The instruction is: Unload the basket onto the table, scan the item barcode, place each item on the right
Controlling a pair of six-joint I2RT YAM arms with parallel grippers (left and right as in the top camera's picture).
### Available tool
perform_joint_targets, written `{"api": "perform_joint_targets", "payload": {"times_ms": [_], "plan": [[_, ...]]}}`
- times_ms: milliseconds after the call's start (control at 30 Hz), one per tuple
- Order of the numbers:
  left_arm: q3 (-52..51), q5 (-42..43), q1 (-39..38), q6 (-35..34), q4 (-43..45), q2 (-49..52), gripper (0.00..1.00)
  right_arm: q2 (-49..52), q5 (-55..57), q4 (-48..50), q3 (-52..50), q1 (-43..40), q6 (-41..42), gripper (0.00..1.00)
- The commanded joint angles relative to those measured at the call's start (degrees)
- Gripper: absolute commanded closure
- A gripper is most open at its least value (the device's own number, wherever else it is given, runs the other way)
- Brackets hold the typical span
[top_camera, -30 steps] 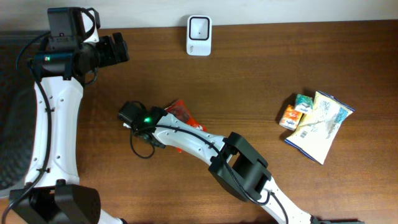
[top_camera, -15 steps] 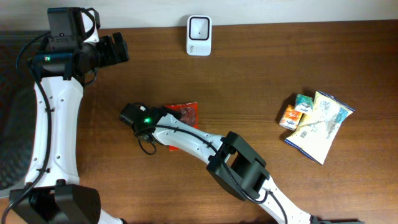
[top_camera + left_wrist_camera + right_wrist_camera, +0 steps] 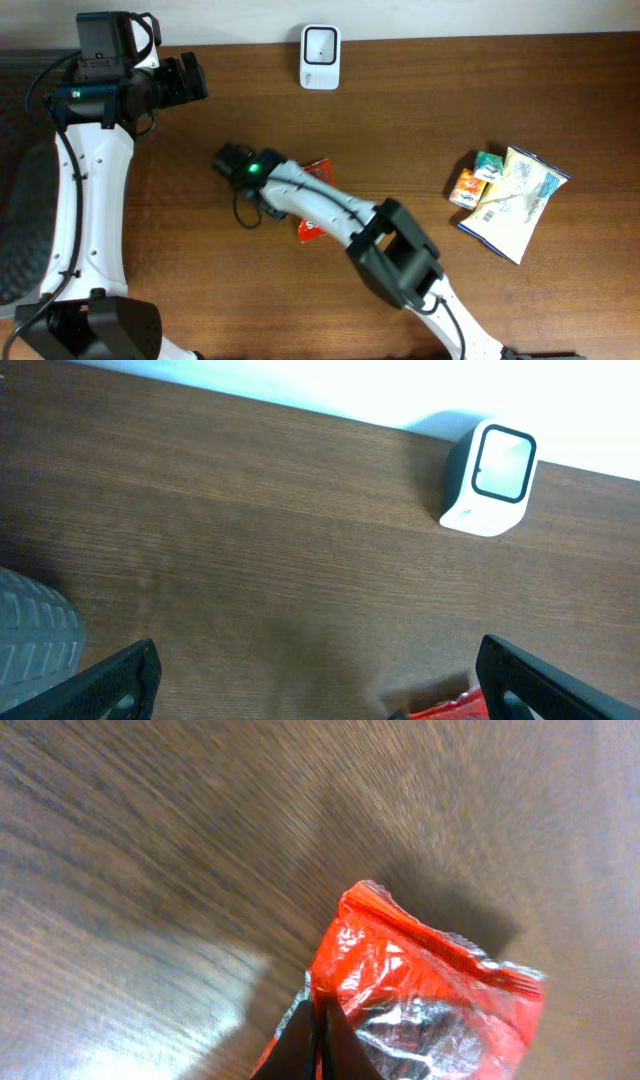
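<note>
Since the frame half a second back, the right arm (image 3: pixel 330 205) and its wrist have shifted right along the surface (image 3: pixel 420 110). The red packet (image 3: pixel 309 230) has gone with them and turned, so its long side now runs toward and away from the back edge. The left arm has not changed.

Red packet: glossy red film, crinkled, with a silvery sheen on the creases and a sealed strip along one edge. Any barcode on it cannot be made out. It sits left of centre on the surface, well short of the scanner (image 3: pixel 320 43) at the back edge and far from the snack packets (image 3: pixel 510 195) at the right.

Overhead: the right arm covers the middle of the packet, so only its two ends show, and the grip is hidden.

Right wrist: the right fingers (image 3: pixel 297 1055) are pressed together on the near edge of the packet (image 3: pixel 430 1010), pinching the film.

Left wrist: the left fingers (image 3: pixel 115 678) are spread wide with nothing between them. The scanner (image 3: pixel 488 478) stands beyond them with its window tilted up, and a sliver of the packet (image 3: pixel 450 708) shows at the bottom edge.
</note>
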Motion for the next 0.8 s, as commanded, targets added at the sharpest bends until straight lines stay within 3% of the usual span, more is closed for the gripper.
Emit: {"api": "perform_joint_targets", "payload": {"times_ms": [0, 333, 367, 400, 433, 533, 633, 767], "plan": [[0.11, -0.22, -0.17, 0.94, 0.09, 0.31, 0.01, -4.7, -19.32, -2.21, 0.85, -5.46, 1.11, 0.96], [0.11, -0.22, -0.17, 0.96, 0.09, 0.31, 0.01, -6.67, -40.3, -7.65, 0.85, -17.92, -0.98, 0.96], [0.11, -0.22, -0.17, 0.96, 0.09, 0.31, 0.01, -6.78, -41.27, -8.13, 0.85, -19.26, -0.96, 0.92], [0.11, -0.22, -0.17, 0.96, 0.09, 0.31, 0.01, -6.88, -42.45, -8.81, 0.85, -20.48, -0.94, 0.73], [0.11, -0.22, -0.17, 0.94, 0.09, 0.31, 0.01, -6.88, -43.71, -9.66, 0.85, -21.77, -0.96, 0.66], [0.11, -0.22, -0.07, 0.96, 0.09, 0.31, 0.01, -6.86, -46.53, -12.48, 0.85, -26.36, -1.51, 0.59], [0.11, -0.22, -0.07, 0.96, 0.11, 0.31, 0.01, -6.58, -49.55, -15.17, 0.63, -31.28, -3.67, 0.4], [0.11, -0.22, -0.07, 0.96, 0.09, 0.31, 0.01, -6.29, -54.45, -15.04, -3.54, -34.01, -7.87, 0.41]]}}
